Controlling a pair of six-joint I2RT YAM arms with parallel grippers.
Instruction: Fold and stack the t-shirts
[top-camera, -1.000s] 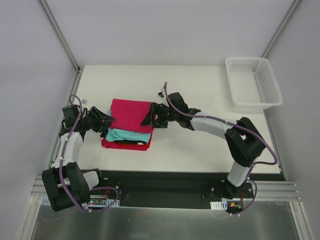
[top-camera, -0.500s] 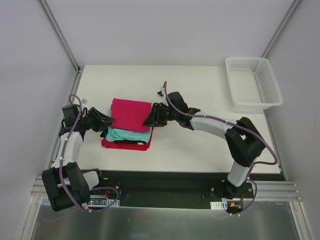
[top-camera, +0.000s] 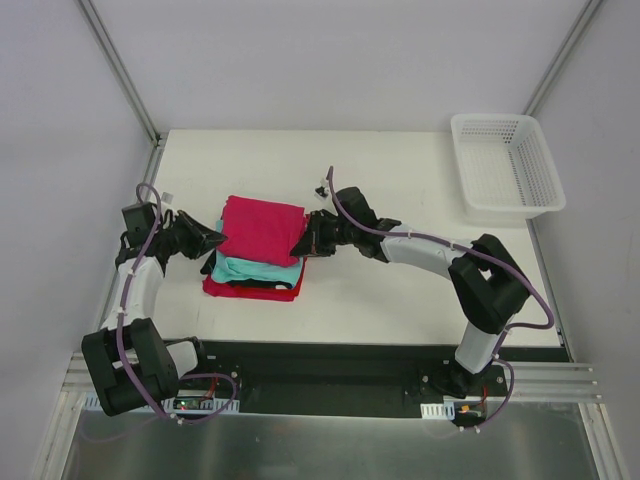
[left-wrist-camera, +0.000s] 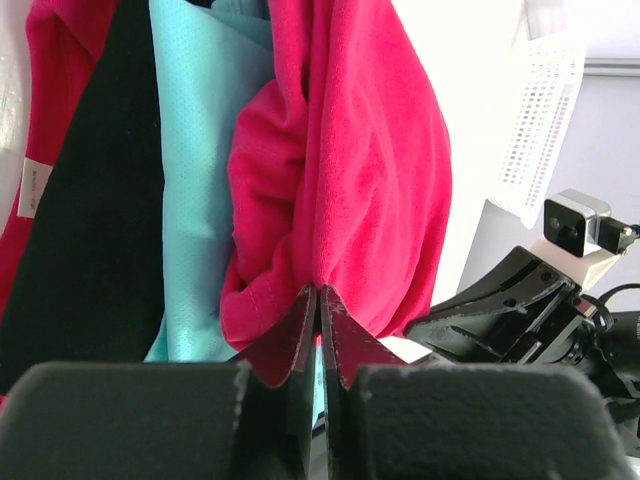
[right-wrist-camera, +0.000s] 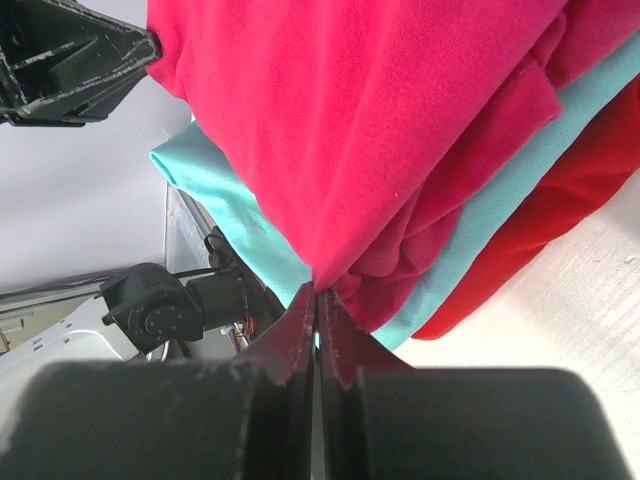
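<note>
Jaws of my left pincer (left-wrist-camera: 318, 293) are pressing fully together on the left edge of the soft magenta-pink cloth t-shirt (top-camera: 262, 228), and my right pincer (right-wrist-camera: 315, 291) is pinching its right edge equally tight. That shirt is topping a stack, over a folded teal cloth shirt (top-camera: 240, 270) and a folded red cloth shirt (top-camera: 250, 292), on the white tabletop (top-camera: 400, 190).

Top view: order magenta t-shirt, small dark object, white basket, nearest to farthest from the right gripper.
1. magenta t-shirt, centre-left, pinched by the right gripper.
2. small dark object, just beyond it.
3. white basket, far right corner.
</note>
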